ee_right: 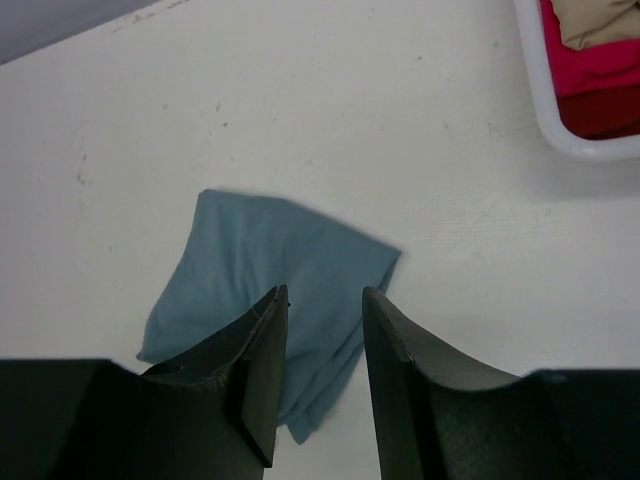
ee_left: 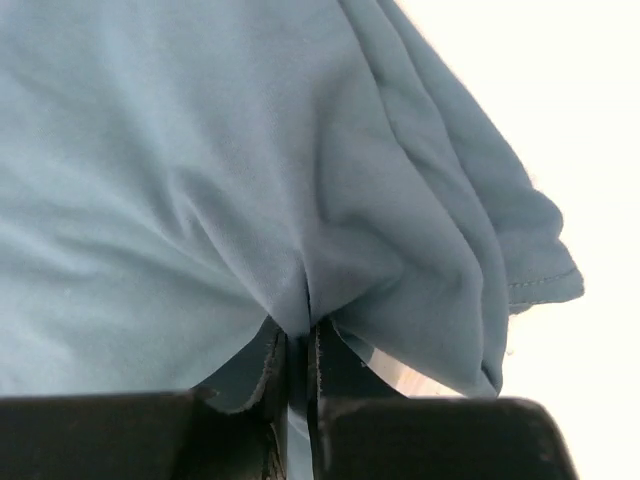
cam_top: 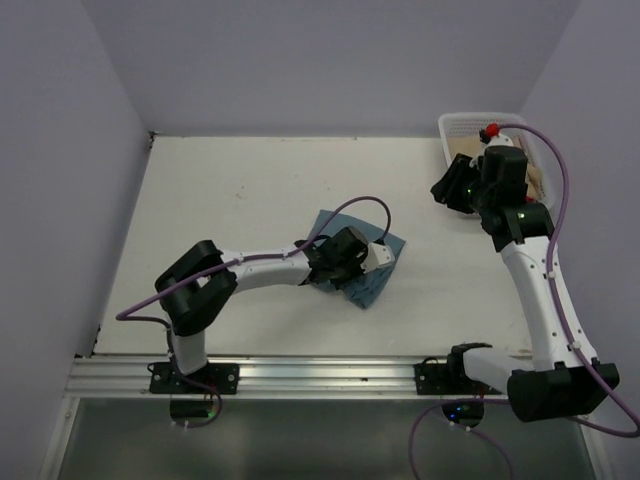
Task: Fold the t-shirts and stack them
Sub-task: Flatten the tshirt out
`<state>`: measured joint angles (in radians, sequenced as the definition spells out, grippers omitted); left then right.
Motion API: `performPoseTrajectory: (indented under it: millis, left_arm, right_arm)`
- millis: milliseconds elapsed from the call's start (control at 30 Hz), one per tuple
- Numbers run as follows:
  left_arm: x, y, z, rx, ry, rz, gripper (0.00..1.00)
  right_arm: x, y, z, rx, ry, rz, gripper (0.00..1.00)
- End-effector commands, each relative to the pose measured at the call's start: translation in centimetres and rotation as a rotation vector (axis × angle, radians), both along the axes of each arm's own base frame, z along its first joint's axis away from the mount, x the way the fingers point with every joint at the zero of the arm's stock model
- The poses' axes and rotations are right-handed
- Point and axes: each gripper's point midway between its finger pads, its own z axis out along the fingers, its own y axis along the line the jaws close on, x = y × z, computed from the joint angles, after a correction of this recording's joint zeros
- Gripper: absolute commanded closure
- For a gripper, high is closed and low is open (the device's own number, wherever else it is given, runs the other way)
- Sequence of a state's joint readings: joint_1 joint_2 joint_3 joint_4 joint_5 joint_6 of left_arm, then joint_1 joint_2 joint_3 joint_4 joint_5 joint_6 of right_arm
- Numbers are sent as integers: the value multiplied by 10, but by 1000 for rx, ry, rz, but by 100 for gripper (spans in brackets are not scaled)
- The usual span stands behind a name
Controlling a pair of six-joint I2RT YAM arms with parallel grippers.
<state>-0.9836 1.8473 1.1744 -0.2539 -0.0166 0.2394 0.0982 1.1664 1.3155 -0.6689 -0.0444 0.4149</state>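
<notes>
Okay, top view: blue t-shirt lies loosely folded on the white surface, well left of the white basket and nearer the arm bases than it. Left hand sits on the shirt's middle. Right hand hovers just left of the basket.

Left wrist view: left hand clenched, 2 fingers pinching a fold of the t-shirt. Cloth creases toward the pinch, with bare surface past its hem.

Right wrist view: right hand released, fingers apart, nothing between them. T-shirt shows beyond the fingertips in 1 piece, well apart from the basket. Red cloth and beige cloth lie in the basket.
</notes>
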Motion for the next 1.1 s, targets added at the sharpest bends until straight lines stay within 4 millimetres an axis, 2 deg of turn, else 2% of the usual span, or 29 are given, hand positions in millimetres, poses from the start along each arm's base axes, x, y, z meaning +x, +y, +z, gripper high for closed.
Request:
performPoseTrajectory:
  millis: [0, 33, 67, 133, 167, 233, 267, 367, 500, 600, 733, 767, 800, 900, 1000, 1067]
  left_arm:
    - [33, -21, 70, -138, -171, 83, 100]
    - [37, -22, 86, -163, -199, 102, 100]
    - [46, -24, 118, -206, -246, 138, 100]
    - [51, -21, 146, -223, -279, 173, 100]
    - [57, -23, 181, -268, -324, 198, 100]
    - [58, -16, 204, -269, -347, 219, 100]
    - [61, -16, 231, -299, -380, 235, 100]
    - [63, -7, 264, -312, -411, 271, 93]
    - [60, -3, 285, -344, -407, 290, 85]
    - [57, -1, 302, -389, -397, 317, 87]
    - [56, 2, 326, -445, -373, 382, 87]
    - [54, 1, 330, -458, -360, 384, 85]
    - [51, 1, 334, -466, -343, 387, 77]
    - [47, 4, 358, -553, -309, 444, 71]
    - [54, 17, 369, -569, -349, 532, 67]
    - [58, 21, 369, -563, -365, 564, 64]
  right_arm:
    - [-21, 1, 6, 1, -17, 10, 61]
    - [-23, 1, 6, 1, -17, 12, 61]
    - [-25, 2, 5, 5, -15, 16, 61]
    - [-27, 2, -1, 3, 3, 21, 62]
    - [-27, 3, -4, 5, 11, 23, 62]
    - [-29, 5, -10, 10, 30, 35, 62]
    - [-29, 6, -13, 13, 37, 38, 62]
    - [-29, 10, -23, 28, 64, 51, 62]
    - [-28, 19, -31, 62, 95, 87, 62]
    - [-29, 25, -39, 86, 126, 109, 62]
    - [-34, 44, -43, 171, 144, 186, 62]
    - [-34, 47, -45, 182, 147, 192, 62]
    - [-35, 48, -46, 187, 150, 198, 62]
    - [-38, 56, -49, 219, 168, 236, 62]
    - [-48, 85, -46, 352, 173, 371, 62]
    - [-55, 98, -44, 405, 176, 433, 61]
